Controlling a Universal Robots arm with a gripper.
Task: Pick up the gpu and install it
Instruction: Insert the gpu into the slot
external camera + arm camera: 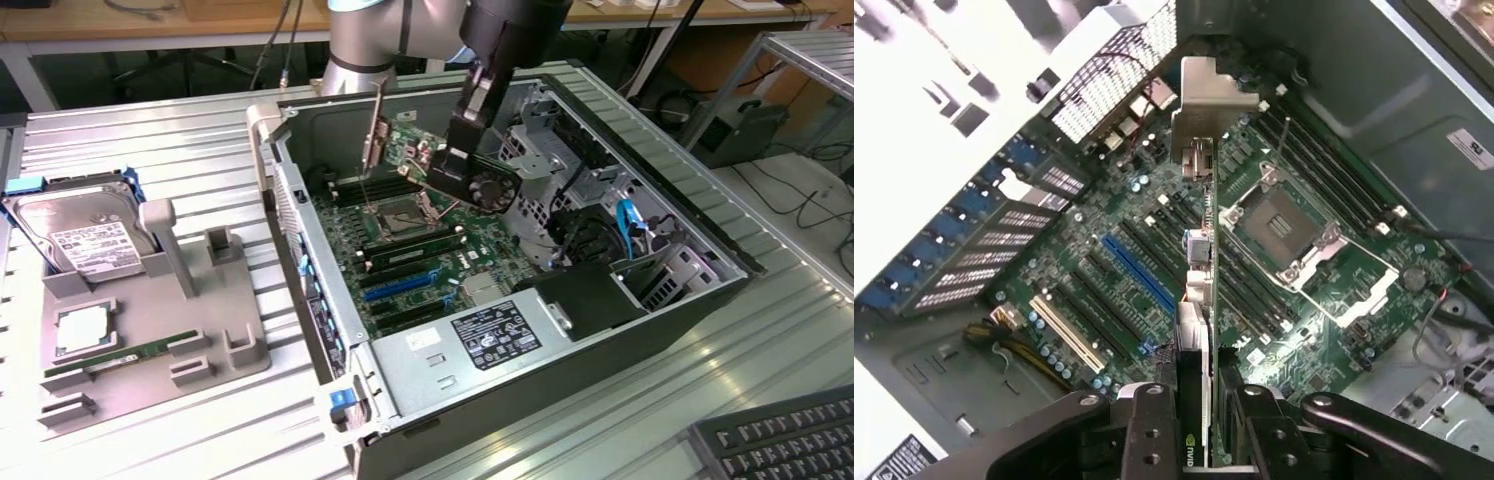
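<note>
The gpu [470,178], a dark card with a black fan cooler and a thin metal end bracket, hangs tilted over the motherboard [414,255] inside the open PC case [694,270]. My gripper [470,125] is shut on its upper edge. In the wrist view the gpu [1194,330] runs edge-on away from my gripper [1199,425], its silvery bracket [1211,95] pointing toward the top of the picture. It hovers above the row of expansion slots, close to the blue slot [1139,270] and beside the empty CPU socket [1279,225]. It touches no slot.
A grey fixture tray [220,330] at the exterior view's left holds a hard drive [87,240], a CPU [80,330] and a green RAM stick [114,357]. The power supply [494,335] fills the case's near end. A keyboard [781,440] lies at the lower right.
</note>
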